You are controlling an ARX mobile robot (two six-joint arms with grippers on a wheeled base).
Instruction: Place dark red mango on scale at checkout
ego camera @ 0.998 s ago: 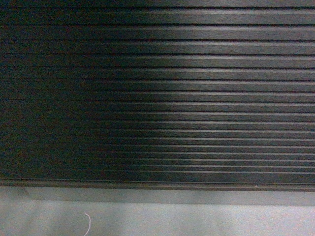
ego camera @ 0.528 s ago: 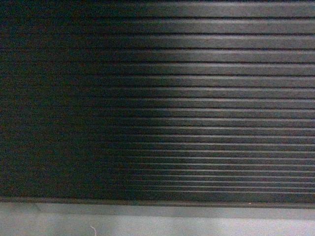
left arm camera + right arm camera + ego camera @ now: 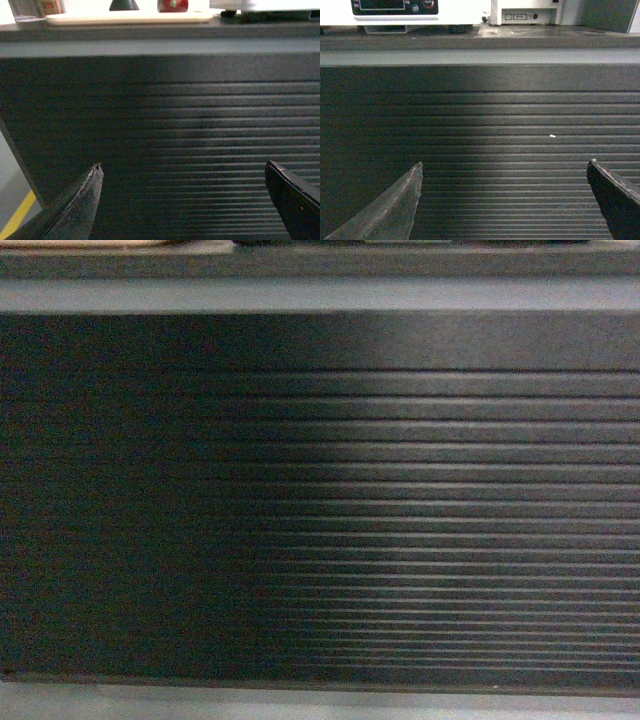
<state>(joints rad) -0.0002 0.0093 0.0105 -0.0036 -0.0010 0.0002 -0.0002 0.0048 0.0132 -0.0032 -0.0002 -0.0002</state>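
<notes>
The checkout (image 3: 320, 490) fills the head view with its ribbed black front panel; only its top edge shows. In the left wrist view the lower part of the dark red mango (image 3: 172, 5) shows at the top edge, resting on a beige tray (image 3: 130, 19) on the counter. The scale (image 3: 395, 19), white with a black display panel, stands on the counter at the top left of the right wrist view. My left gripper (image 3: 183, 165) and right gripper (image 3: 505, 163) are both open and empty, facing the ribbed panel well below the counter top.
A dark cone-shaped thing (image 3: 123, 5) stands behind the tray left of the mango. A white printer (image 3: 530, 12) sits right of the scale. Grey floor (image 3: 320, 705) runs under the counter, with a yellow line (image 3: 17, 217) at the lower left.
The head view has risen along the ribbed panel: the floor strip at the bottom has shrunk and the counter's top edge has come into view.
</notes>
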